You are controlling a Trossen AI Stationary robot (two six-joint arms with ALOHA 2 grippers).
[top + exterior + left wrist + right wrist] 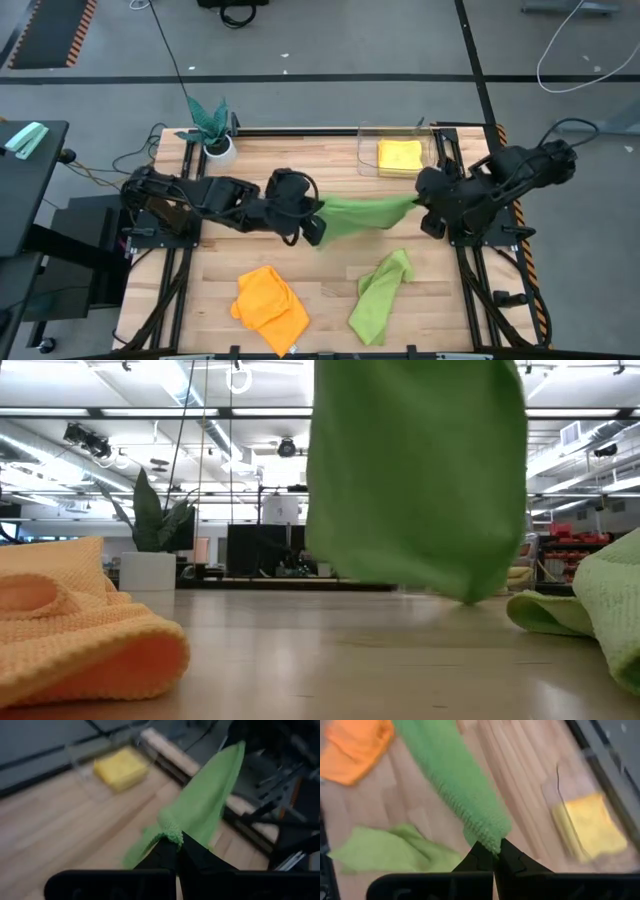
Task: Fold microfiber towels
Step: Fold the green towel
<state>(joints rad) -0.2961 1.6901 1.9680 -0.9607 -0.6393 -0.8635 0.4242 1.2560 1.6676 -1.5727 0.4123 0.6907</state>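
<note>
On the wooden table [330,275] I have one lime-green towel [362,213] stretched in the air over the middle, the left end effector [316,226] clenched on one end and the right end effector [422,206] clenched on the other. I judge this the start of a fold; next I must lower it flat without losing either corner.

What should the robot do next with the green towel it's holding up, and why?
Probably lower it flat onto the table. The left gripper and right gripper each pinch a corner of the green towel, which hangs stretched above the wood, ready for laying down and folding.
</note>
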